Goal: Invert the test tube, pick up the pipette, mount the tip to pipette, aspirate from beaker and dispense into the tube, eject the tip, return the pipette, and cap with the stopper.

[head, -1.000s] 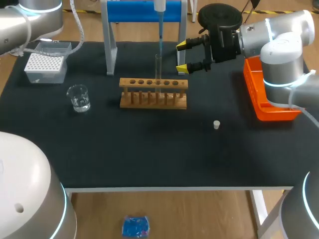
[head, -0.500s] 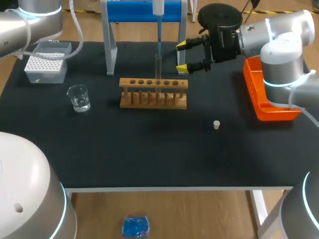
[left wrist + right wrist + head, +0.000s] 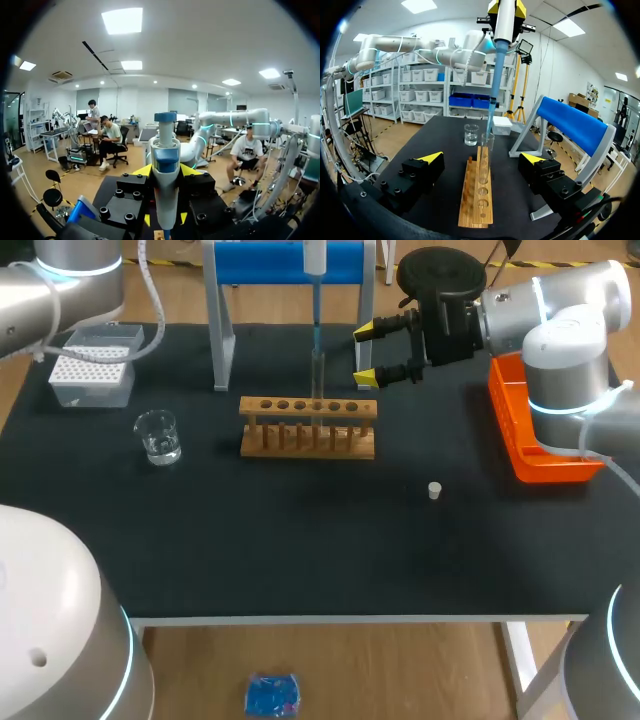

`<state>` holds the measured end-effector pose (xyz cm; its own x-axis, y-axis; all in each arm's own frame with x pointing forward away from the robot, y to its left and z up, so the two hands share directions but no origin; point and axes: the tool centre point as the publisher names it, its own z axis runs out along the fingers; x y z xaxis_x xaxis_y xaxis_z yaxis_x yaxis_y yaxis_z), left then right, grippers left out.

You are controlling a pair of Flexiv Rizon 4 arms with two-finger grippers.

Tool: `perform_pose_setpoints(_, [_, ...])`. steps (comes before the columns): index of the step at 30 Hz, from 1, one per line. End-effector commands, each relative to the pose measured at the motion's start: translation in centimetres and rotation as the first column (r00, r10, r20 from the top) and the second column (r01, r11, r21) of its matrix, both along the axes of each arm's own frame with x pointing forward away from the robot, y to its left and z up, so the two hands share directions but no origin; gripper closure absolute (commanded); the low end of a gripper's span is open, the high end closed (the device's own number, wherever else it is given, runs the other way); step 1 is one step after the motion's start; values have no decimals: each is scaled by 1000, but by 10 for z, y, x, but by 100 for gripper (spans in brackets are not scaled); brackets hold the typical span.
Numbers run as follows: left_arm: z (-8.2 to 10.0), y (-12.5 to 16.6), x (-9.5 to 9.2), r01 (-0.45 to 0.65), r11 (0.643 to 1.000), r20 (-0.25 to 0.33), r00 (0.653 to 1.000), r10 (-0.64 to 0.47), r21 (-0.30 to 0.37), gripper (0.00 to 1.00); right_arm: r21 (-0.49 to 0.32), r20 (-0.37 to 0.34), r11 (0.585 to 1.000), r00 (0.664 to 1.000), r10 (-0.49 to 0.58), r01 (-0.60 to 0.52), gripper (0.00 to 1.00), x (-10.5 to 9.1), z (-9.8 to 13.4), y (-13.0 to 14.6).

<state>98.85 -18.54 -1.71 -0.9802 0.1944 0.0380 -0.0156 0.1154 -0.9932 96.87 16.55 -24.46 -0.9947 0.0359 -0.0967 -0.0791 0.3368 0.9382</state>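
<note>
The left end effector (image 3: 166, 175) is clenched on the body of the pipette (image 3: 504, 25) and holds it upright above the middle of the bench (image 3: 300, 540), in front of the blue stand (image 3: 290, 260). The blue tip (image 3: 492, 85) is mounted and points straight down. Its thin end is at the mouth of the test tube (image 3: 317, 380), but I cannot tell if it is inside. The test tube stands upright in one of the middle holes of the wooden rack (image 3: 308, 427). The right end effector (image 3: 365, 354) is released and holds nothing; it hangs just beside the rack's right end, turned toward the tube, with its fingers spread wide. The beaker (image 3: 158, 436) with a little clear liquid stands to the left of the rack, and the tip box (image 3: 92, 365) is behind it, near the far left corner. The small white stopper (image 3: 434, 490) lies alone on the bench, to the front right of the rack. The orange tray (image 3: 535, 430) is at the right edge.
</note>
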Motion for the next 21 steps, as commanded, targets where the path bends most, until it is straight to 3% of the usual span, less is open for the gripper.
perform_pose_setpoints(1, [2,0,-2,-5,1000,1,1000,5,7,100,-1,2,1000,1000,-1,1,0,0,0,0])
perform_pose_setpoints(10, [2,0,-1,-13,1000,23,1000,13,3,100,-1,2,1000,1000,-1,1,0,0,0,0])
perform_pose_setpoints(16, [0,-1,0,11,998,38,999,-9,-54,100,-1,2,1000,1000,-1,1,0,0,0,0])
perform_pose_setpoints(21, [-1,-1,0,15,998,30,999,-13,-54,100,-1,2,1000,1000,-1,1,0,0,0,0])
